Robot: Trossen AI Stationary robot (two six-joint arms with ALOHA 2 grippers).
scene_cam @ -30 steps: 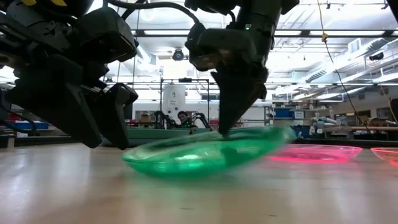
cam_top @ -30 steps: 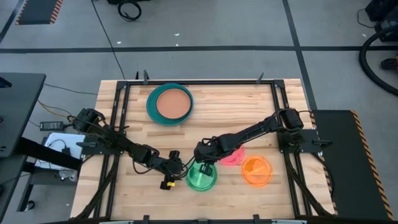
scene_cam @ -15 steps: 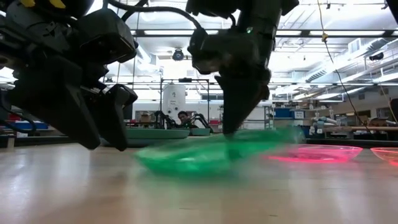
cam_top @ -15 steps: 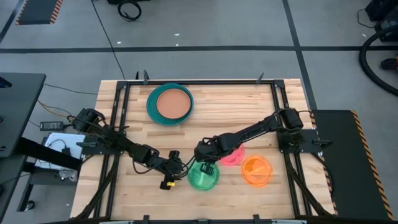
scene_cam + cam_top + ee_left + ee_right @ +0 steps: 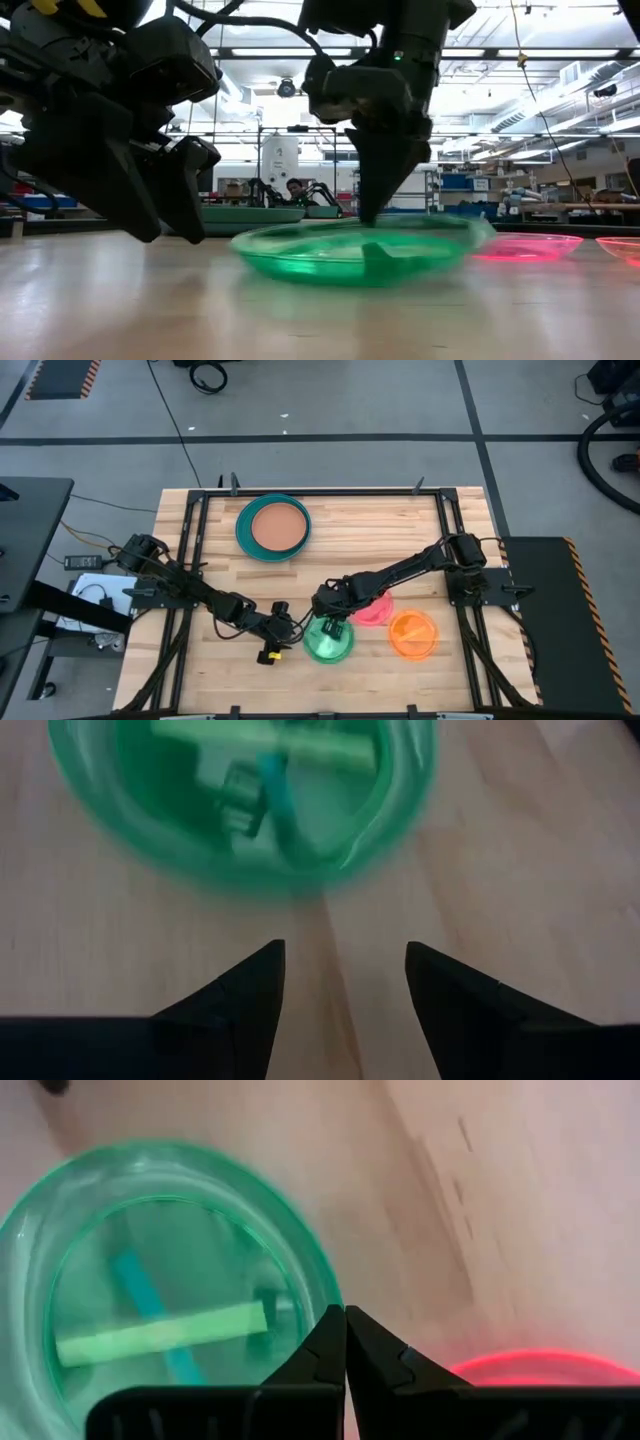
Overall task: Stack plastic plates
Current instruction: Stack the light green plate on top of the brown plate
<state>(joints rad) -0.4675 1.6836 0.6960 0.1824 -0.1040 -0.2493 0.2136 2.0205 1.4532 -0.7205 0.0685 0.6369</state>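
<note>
A small translucent green plate [image 5: 328, 645] sits near the table's front middle and also shows in the low view [image 5: 300, 260]. My right gripper [image 5: 333, 624] is shut on its far rim. My left gripper [image 5: 292, 630] stands open just left of the plate, apart from it; its wrist view shows the two fingers spread [image 5: 345, 970] with the plate [image 5: 250, 810] ahead. A pink plate [image 5: 372, 610] and an orange plate [image 5: 413, 633] lie flat to the right. A tan-brown plate [image 5: 279, 527] lies inside a large teal plate [image 5: 243, 530] at the back. My right gripper [image 5: 345, 1315] pinches the green plate's rim [image 5: 322, 1285] on its far side between its two fingers. The fingers [image 5: 372, 200] come from above, pointing down. The plate sits about level; whether its bottom rests on the table or hangs just above it, I cannot tell.
The pink plate [image 5: 525, 246] lies close to the right of the green one. Black frame rails [image 5: 190, 560] run along the table's left and right sides. Bare wood lies in the table's middle [image 5: 350, 540] between the teal plate and the small plates.
My right gripper has moved a little with the green plate. The plate was tilted, its right side raised and its left side low on the table; it now sits level and farther right, nearer the pink plate.
</note>
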